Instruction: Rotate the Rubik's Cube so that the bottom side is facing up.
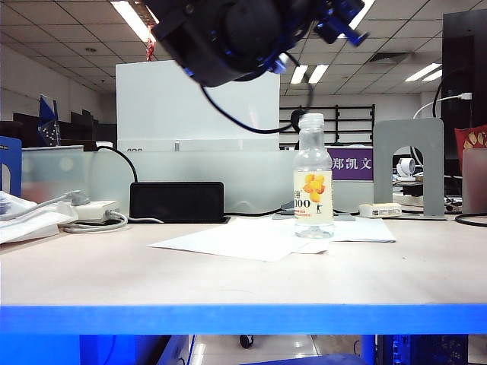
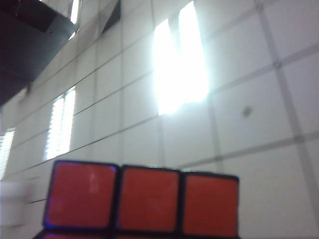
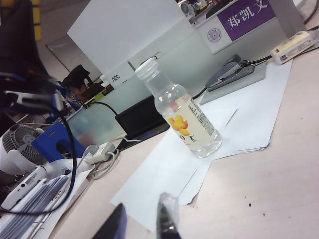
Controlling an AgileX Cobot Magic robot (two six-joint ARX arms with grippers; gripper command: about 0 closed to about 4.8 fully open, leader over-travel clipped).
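The Rubik's Cube fills the near edge of the left wrist view. A row of three red tiles in a black frame shows against the ceiling panels and lights. My left gripper is shut on it, with its fingers hidden behind the cube. The left arm's dark wrist hangs high above the table in the exterior view, where the cube does not show. My right gripper is held level well above the table. It is open by a narrow gap with nothing between its fingers.
A clear plastic bottle with an orange-flower label stands upright on the paper sheets. Behind are a black box, cables, a power strip and a grey bookend. The table's blue front edge runs across.
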